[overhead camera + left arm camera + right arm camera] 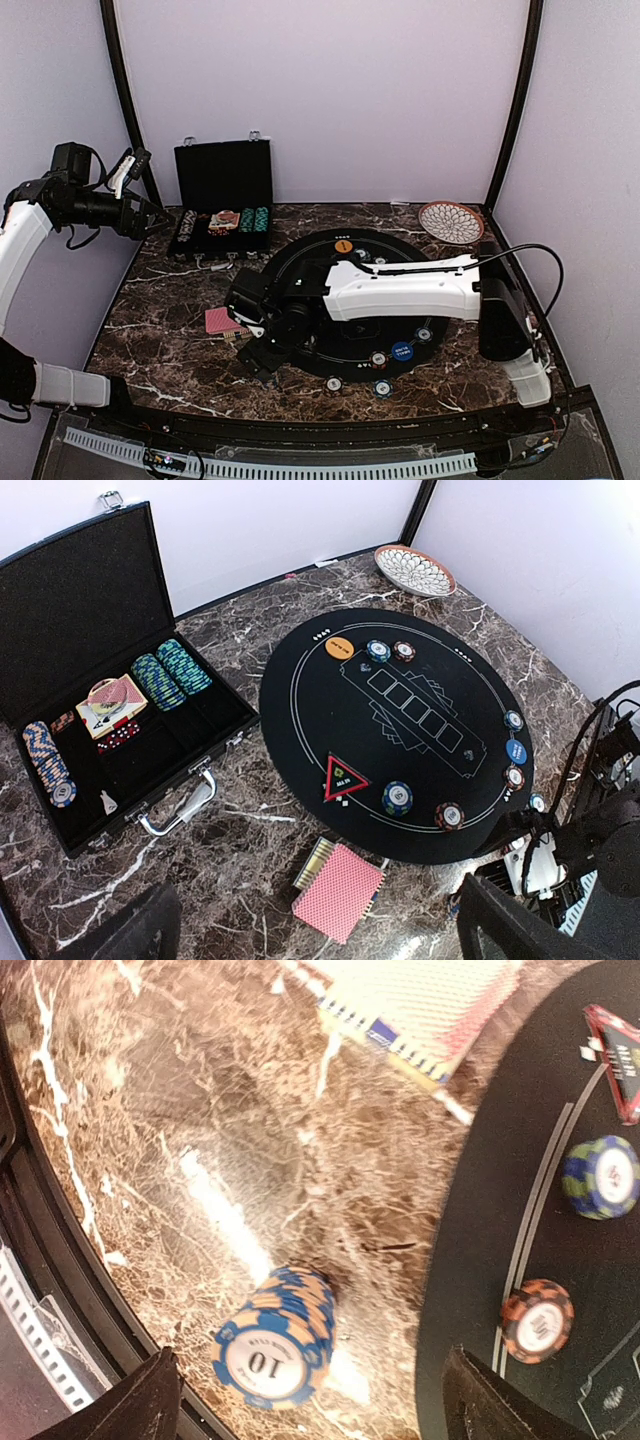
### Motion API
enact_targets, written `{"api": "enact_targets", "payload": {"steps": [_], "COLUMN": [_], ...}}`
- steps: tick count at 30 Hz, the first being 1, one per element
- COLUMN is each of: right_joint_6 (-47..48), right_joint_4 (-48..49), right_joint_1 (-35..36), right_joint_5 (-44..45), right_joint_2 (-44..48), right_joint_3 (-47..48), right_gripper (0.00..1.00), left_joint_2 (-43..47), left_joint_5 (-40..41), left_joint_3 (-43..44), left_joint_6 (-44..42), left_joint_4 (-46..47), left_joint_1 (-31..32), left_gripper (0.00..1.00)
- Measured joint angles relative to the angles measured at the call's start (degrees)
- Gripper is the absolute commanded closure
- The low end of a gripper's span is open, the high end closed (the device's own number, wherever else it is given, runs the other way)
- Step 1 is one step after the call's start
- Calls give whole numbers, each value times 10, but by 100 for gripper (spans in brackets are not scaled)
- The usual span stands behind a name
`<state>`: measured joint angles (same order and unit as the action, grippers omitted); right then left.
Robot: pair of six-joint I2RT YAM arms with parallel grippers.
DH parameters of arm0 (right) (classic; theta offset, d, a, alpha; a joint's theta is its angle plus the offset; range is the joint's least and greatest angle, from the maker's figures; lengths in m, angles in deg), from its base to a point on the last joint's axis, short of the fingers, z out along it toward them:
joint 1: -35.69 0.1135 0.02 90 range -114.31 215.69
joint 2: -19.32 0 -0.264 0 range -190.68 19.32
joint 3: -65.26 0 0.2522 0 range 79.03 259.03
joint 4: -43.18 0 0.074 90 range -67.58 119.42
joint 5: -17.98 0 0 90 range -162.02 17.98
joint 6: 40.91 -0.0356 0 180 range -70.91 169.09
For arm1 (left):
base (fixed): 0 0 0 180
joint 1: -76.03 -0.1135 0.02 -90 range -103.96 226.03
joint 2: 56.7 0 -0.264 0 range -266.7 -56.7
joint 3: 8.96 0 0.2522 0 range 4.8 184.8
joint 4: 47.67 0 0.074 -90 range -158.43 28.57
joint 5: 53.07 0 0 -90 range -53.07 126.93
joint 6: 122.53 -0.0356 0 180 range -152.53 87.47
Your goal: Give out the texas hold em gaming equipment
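Observation:
In the right wrist view a stack of blue and orange poker chips [275, 1335] marked 10 stands on the marble just off the mat's edge. My right gripper [310, 1405] is open around it, and neither finger touches it. The red-backed card deck [415, 1005] lies beyond, beside the red triangle [615, 1055]. From above, the right gripper [258, 362] hangs low by the mat's near-left rim, close to the deck [221, 320]. My left gripper [320, 942] is open and empty, raised high at the far left [150, 215]. The orange disc [343, 246] and blue disc [402, 351] lie on the mat.
An open black case [110, 730] with chip rows and cards sits at the back left. The round black mat [420, 660] carries single chips [397, 799] round its rim. A patterned bowl [451, 222] stands at the back right. The table's near edge [60, 1290] runs close to the right gripper.

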<state>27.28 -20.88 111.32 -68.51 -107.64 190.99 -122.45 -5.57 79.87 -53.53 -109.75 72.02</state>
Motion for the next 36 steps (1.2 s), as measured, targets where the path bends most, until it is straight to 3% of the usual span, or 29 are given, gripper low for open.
{"api": "enact_targets", "payload": {"steps": [7,23,36], "right_joint_6": [18,38,37], "right_joint_4": [-13,-29,-28], "right_joint_1": [1,1,1], "right_joint_5": [-20,-27,-29], "right_joint_2": [-22,-52,-62], "right_joint_3": [35,52,52], "right_gripper": [12,31,37], "left_joint_2": [0,4,21], "left_joint_5": [0,0,0], "left_joint_3": [0,0,0], "left_joint_6": [-3,-5,-9], "left_joint_4": [-1,-3,-12], "left_joint_1": [0,0,0], "left_gripper": [1,1,1]}}
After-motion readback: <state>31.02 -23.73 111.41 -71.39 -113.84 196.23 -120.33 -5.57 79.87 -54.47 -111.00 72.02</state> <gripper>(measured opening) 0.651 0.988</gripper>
